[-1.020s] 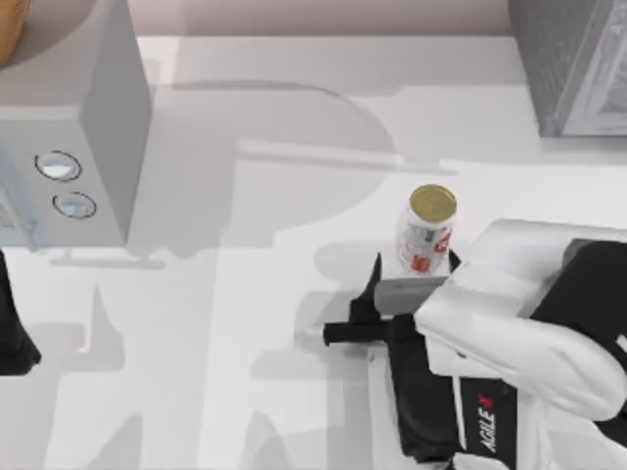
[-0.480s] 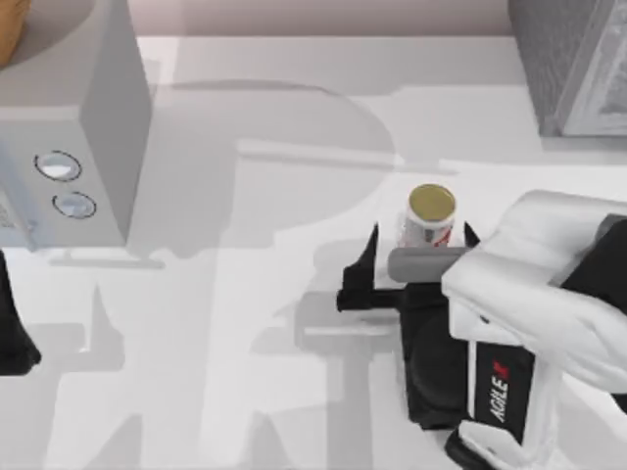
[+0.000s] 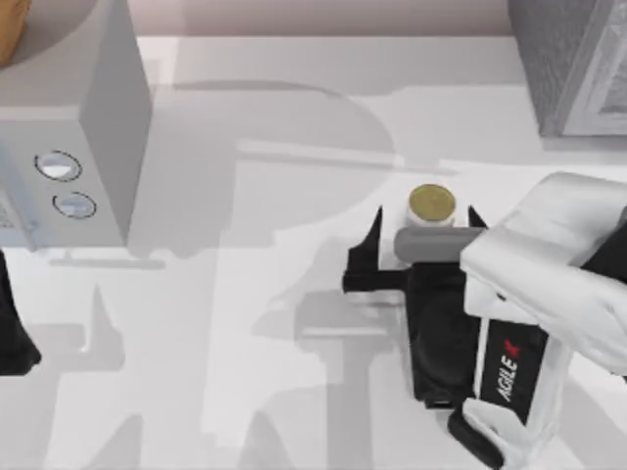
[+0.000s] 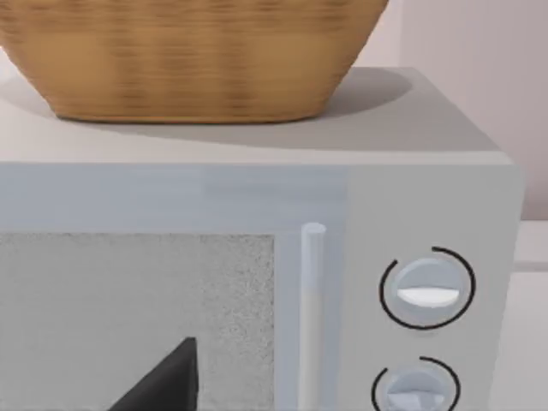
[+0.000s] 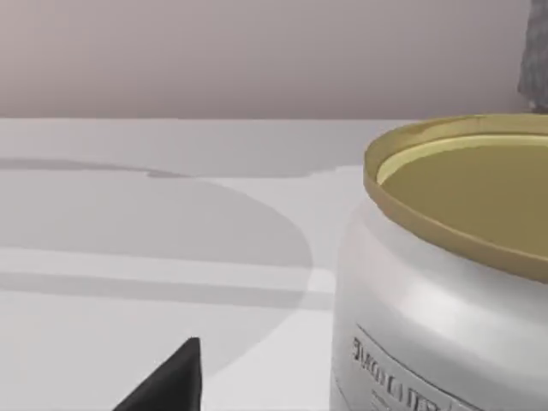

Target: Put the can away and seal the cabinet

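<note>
The can (image 3: 431,204) is standing upright on the surface (image 3: 255,323), well apart from the microwave (image 3: 69,127). The right claw (image 3: 423,227) is sitting spread around it, fingers straddling the can. The left claw is idling by the microwave, state unclear.

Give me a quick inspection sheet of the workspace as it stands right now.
Surface: white table, shadowed in places.
Job's things: can upright, gold top up, right of centre; grey cabinet at the far right corner.
Clutter: microwave at the left, wicker basket on top of it.
Hands: right hand open, fingers either side of the can, not yet closed on it; left arm parked at the left edge.
Cables: nothing seen.
Surroundings: plain wall behind the table.
</note>
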Tool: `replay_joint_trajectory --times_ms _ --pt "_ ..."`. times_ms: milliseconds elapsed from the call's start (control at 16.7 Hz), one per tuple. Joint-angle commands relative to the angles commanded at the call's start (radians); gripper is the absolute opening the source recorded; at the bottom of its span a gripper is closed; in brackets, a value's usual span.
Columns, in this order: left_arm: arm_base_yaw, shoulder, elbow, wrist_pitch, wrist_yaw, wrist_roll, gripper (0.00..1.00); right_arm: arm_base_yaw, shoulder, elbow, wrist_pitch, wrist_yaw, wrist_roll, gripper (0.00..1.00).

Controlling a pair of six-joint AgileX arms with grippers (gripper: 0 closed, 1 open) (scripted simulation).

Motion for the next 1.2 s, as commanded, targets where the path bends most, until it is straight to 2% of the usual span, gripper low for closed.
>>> replay_joint_trajectory --times_ms 480,1200 --pt "0.000 0.000 0.000 0.000 0.000 0.000 1.00 -0.009 -0.002 0.005 -0.008 -0.009 0.000 1.00" --pt "0.000 0.000 0.000 0.000 0.000 0.000 1.00 -0.009 -0.002 0.005 -0.008 -0.009 0.000 0.10"
